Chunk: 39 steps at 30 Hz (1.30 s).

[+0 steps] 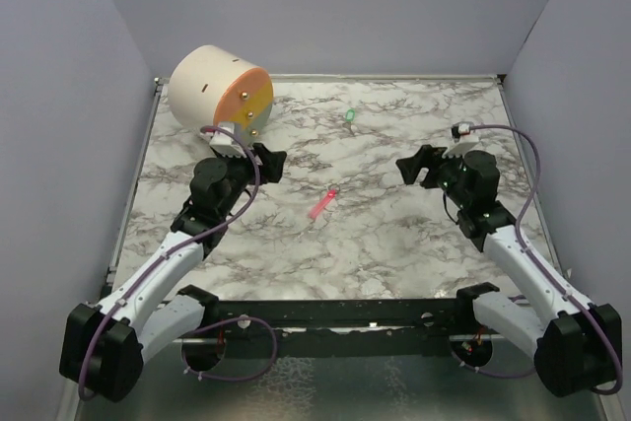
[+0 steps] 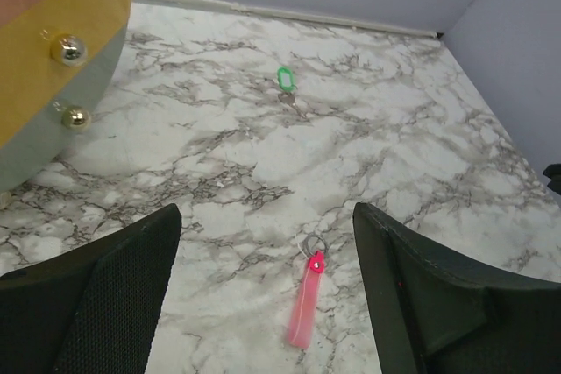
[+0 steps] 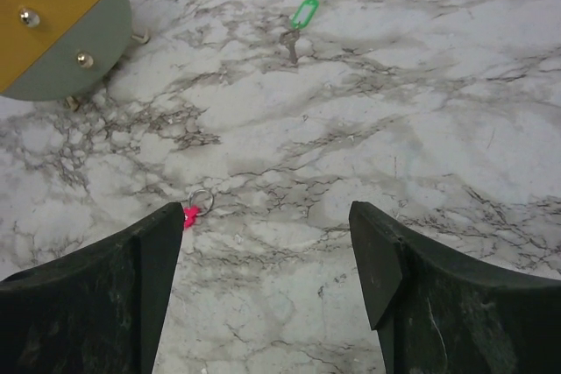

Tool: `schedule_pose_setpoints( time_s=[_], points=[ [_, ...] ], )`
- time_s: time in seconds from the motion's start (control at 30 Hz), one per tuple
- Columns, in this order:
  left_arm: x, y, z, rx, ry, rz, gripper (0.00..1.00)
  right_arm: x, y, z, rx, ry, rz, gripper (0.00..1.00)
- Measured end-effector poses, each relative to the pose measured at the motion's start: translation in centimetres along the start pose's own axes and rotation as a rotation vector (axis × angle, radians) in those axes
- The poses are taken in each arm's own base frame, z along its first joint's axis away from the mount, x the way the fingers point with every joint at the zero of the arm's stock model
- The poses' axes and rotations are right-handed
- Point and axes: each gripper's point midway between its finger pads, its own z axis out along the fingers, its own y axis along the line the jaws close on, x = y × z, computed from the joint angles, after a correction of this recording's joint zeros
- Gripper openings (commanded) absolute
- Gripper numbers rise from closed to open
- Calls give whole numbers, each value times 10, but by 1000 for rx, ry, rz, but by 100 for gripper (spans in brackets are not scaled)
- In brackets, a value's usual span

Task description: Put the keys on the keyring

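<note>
While the left claw [image 1: 273,162] and right claw [image 1: 414,167] are held apart and empty, approach is judged in hand; the pink keyring [image 1: 321,204] lies on the desk [image 1: 394,244] between them, the green key [image 1: 349,116] farther back. A precise pinch is needed.

Extended forward on both sides and angled inward toward the midline. Spread wide and holding nothing at the left gripper [image 1: 273,163]; likewise parted and empty at the right gripper [image 1: 410,167]. Turned toward each other, well apart, tilted slightly downward.
</note>
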Motion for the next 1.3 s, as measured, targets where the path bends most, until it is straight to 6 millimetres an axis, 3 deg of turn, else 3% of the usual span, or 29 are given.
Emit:
schedule_pose_setpoints(
  time_s=[0.1,0.33,0.57,0.77,0.97,1.07,1.3],
  points=[
    [16,-3,6,22,55,14,81,15,6,10,-48,71,8,67],
    [52,-23,12,85,162,54,80,42,15,25,-113,178,26,67],
    [102,-42,14,120,291,119,79,43,21,33,-134,191,19,67],
    [148,-44,13,94,407,178,79,50,23,40,-138,210,17,67],
    [146,-49,20,72,393,197,78,50,23,40,-138,210,11,66],
    [146,-51,27,62,390,203,73,50,23,40,-138,209,11,65],
    [181,-47,42,25,472,231,68,53,23,43,-140,220,8,64]
  ],
)
